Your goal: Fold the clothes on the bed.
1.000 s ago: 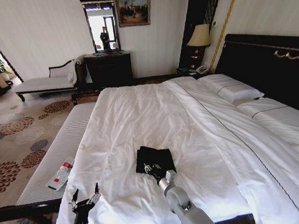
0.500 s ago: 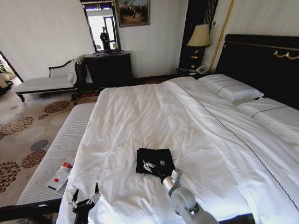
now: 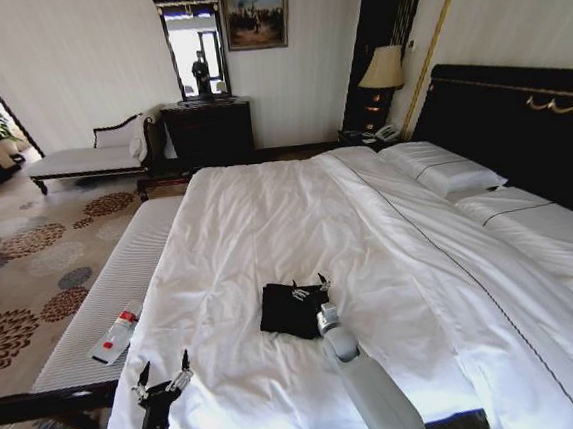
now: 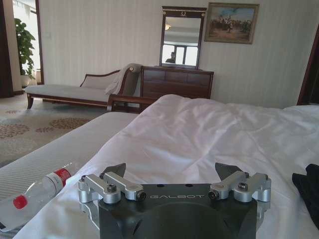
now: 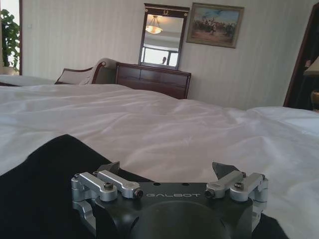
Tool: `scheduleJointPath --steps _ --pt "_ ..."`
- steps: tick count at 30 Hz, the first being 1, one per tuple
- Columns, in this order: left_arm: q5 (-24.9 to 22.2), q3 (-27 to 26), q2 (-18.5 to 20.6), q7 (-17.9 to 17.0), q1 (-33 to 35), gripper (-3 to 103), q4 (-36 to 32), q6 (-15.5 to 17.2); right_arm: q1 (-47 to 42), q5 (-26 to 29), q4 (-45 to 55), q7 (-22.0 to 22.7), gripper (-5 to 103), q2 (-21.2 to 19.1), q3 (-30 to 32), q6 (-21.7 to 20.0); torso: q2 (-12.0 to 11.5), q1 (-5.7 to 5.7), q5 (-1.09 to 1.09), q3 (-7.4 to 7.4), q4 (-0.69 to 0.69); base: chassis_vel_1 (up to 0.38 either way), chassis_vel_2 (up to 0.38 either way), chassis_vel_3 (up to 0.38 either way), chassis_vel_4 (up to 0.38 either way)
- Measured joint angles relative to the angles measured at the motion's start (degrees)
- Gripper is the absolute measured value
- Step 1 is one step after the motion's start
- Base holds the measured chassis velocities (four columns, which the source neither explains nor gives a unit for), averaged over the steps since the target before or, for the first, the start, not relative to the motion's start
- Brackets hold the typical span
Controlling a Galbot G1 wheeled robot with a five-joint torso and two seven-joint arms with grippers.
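Head view, black shirt folded small on white bed, right gripper over its right edge, jaws apart, left gripper at bed's near corner, jaws apart.

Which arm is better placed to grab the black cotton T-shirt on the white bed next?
Right. The right gripper is open over the black cotton T-shirt at its edge, while the left gripper hangs open near the white bed's corner, well away.
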Motion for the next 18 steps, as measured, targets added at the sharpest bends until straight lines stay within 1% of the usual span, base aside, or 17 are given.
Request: scheduleJointPath --steps 4,7,9,14,18 --pt "0.0 0.0 0.0 0.0 0.0 100 0.0 0.0 1.8 -4.6 -4.6 0.0 100 2.6 -2.0 1.1 0.0 0.0 0.0 0.0 0.0 0.0 0.0 0.0 0.0" --pt "0.0 0.0 0.0 0.0 0.0 100 0.0 0.0 2.1 -5.7 -5.0 -0.1 100 3.1 -2.9 1.1 0.0 0.0 0.0 0.0 0.0 0.0 0.0 0.0 0.0" --pt "0.0 0.0 0.0 0.0 0.0 100 0.0 0.0 2.3 -7.5 -5.7 -0.1 100 3.8 -4.1 1.2 0.0 0.0 -0.01 0.0 0.0 0.0 0.0 0.0 0.0" --pt "0.0 0.0 0.0 0.0 0.0 100 0.0 0.0 3.1 -9.5 -8.1 -0.1 100 5.3 -5.1 1.7 0.0 0.0 0.0 -0.01 0.0 0.0 0.0 0.0 0.0" --pt "0.0 0.0 0.0 0.0 0.0 100 0.0 0.0 3.0 -9.6 -7.1 0.0 100 5.4 -6.1 1.7 0.0 0.0 0.01 0.0 0.01 0.0 0.0 0.0 0.0"
